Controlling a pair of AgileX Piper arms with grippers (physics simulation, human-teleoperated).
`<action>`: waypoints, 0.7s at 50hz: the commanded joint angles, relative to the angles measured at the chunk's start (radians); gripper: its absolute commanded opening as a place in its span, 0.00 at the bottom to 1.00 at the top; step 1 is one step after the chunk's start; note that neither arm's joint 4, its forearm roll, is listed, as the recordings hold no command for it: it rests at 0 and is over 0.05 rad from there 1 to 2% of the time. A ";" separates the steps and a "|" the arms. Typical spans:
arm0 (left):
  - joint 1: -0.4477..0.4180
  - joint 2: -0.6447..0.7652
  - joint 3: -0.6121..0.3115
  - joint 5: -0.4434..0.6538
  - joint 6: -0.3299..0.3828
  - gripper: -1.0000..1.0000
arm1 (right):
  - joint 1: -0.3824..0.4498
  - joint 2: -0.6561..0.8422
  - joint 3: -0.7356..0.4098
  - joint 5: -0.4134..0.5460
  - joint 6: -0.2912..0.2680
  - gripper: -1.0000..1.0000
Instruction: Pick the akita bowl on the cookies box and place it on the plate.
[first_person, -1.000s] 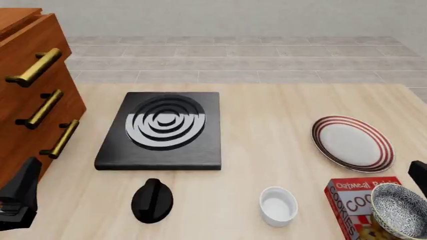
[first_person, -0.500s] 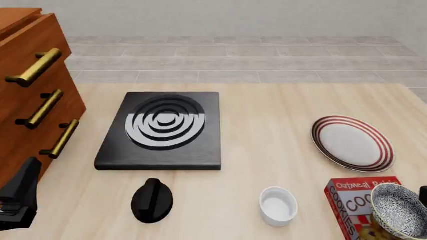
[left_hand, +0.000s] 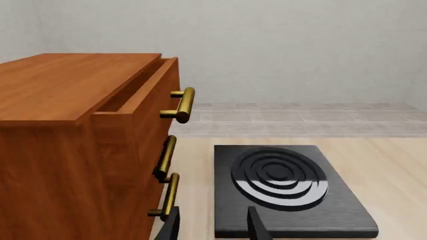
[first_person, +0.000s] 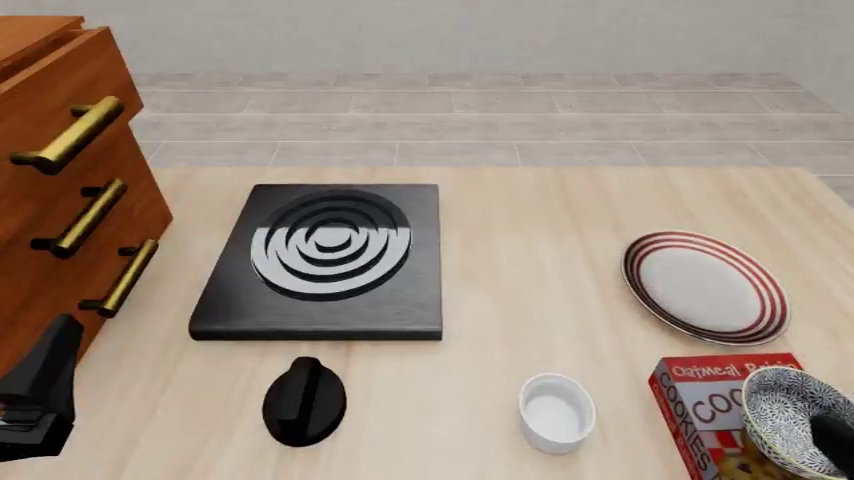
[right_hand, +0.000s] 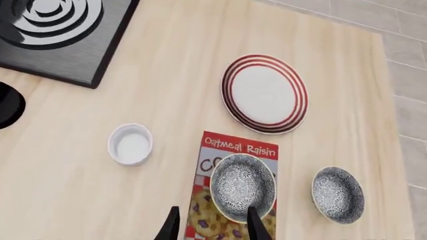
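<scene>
The akita bowl (right_hand: 242, 187), speckled black and white, sits on the red cookies box (right_hand: 235, 148) near the table's front right; the front view also shows the bowl (first_person: 795, 418) and the box (first_person: 705, 398). The plate (right_hand: 265, 94) with red rim stripes lies just beyond the box, empty, and shows as the plate (first_person: 705, 287) in the front view. My right gripper (right_hand: 212, 229) hovers high above the bowl, open, holding nothing. My left gripper (left_hand: 213, 230) is open beside the drawers, far from the bowl.
A second speckled bowl (right_hand: 337, 194) rests on the table right of the box. A white ramekin (first_person: 557, 410) stands left of the box. A black stove (first_person: 324, 260), a black knob-shaped object (first_person: 304, 400) and a wooden drawer cabinet (first_person: 67, 180) occupy the left half.
In the front view the dark part of my right arm has slid down the right edge and now overlaps the bowl's near side. The left arm and all objects stayed put.
</scene>
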 joint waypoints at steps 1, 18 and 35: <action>0.000 0.000 0.000 0.000 0.000 1.00 | 0.008 0.005 0.063 -0.011 0.012 1.00; 0.000 0.000 0.000 0.000 0.000 1.00 | 0.008 -0.012 0.112 -0.040 0.026 1.00; 0.000 0.000 0.000 0.000 0.000 1.00 | -0.021 -0.005 0.125 -0.073 0.016 1.00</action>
